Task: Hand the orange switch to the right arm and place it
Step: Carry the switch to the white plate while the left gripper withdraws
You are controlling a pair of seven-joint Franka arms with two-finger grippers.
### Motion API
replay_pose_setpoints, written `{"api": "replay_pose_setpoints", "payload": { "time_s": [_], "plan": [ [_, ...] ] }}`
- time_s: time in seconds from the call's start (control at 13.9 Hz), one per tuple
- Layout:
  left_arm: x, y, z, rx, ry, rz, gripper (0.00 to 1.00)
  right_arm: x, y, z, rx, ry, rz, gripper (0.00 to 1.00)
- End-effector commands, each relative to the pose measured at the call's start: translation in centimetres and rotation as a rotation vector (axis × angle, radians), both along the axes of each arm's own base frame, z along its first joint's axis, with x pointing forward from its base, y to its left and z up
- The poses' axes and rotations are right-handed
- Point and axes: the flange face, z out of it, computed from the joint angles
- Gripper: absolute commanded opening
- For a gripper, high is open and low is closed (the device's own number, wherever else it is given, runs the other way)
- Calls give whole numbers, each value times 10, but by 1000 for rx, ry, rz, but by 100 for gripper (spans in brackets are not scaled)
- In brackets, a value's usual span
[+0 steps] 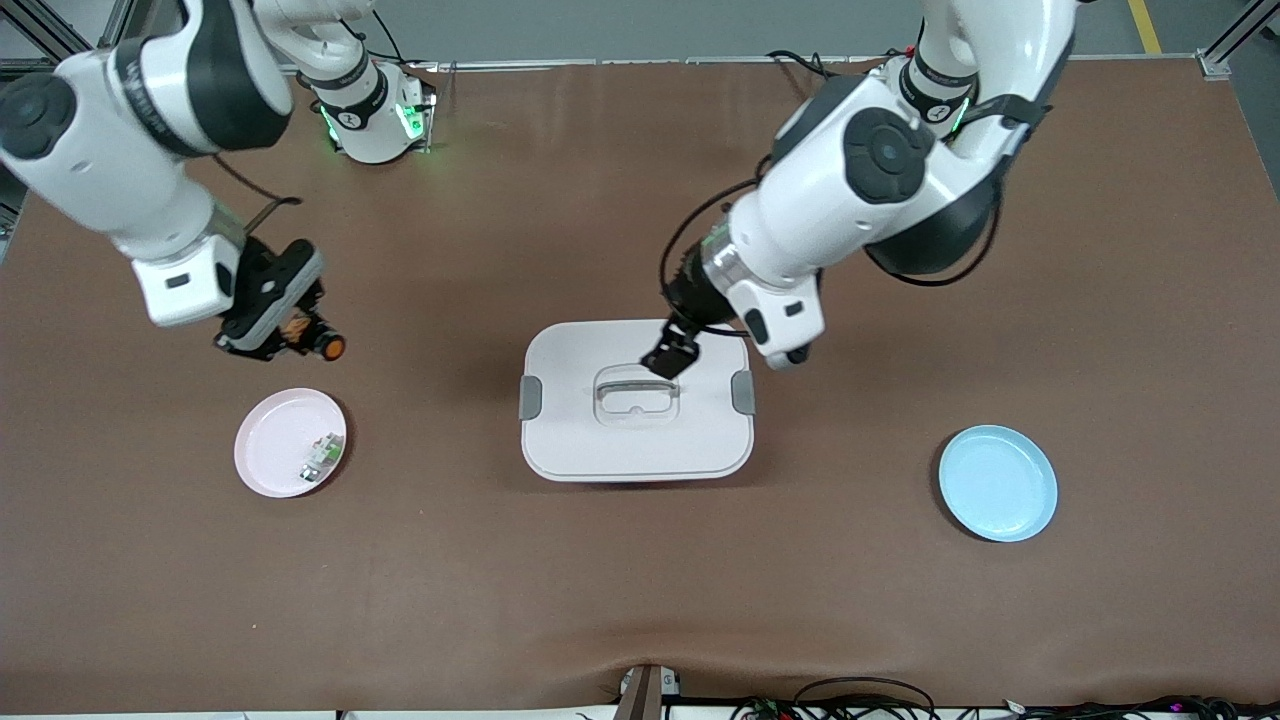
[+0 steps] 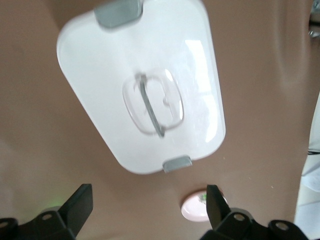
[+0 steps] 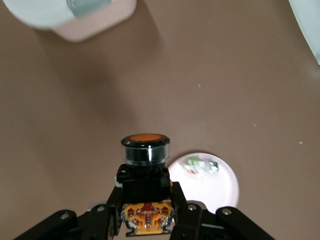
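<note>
- Holding the orange switch (image 3: 143,172) pinched between its 2 fingers, the right gripper (image 1: 290,325) hangs over bare tabletop (image 1: 640,600) near the right arm's end, just short of the pink plate (image 1: 270,465), which sits nearer the front camera.
- Judging by that grip, the handover is done: the switch, its orange button end pointing outward, is in the right arm's keeping and off the table.
- Left gripper (image 1: 672,355) hovers over the white lidded box (image 1: 580,440) at the tabletop's middle, fingers spread wide and carrying nothing; this arm is withdrawing toward its own side.
- Placing remains. The pink plate already carries 1 small white-and-green component (image 1: 320,458) near its rim, and it seems the likely target.
- A blue plate (image 1: 998,483) lies empty toward the left arm's end.
</note>
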Motion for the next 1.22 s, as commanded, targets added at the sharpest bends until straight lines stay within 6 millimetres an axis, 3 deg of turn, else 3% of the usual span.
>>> {"api": "replay_pose_setpoints", "payload": {
  "time_s": [0.0,0.36,0.58,0.94,1.15],
  "plan": [
    [12,43,5,97,-33,-73,100,29,-44,-18,-73,-32,160,0],
    [38,134,9,206,-44,-178,100,80,-137,-104,-66,-9,342,0],
    [44,180,18,337,-81,-297,100,100,-169,-156,-63,-41,362,0],
    [58,247,27,417,-144,-576,100,118,-183,-236,-19,-4,323,0],
    [63,279,37,504,-176,-721,100,118,-185,-255,-6,2,290,0]
  ]
}}
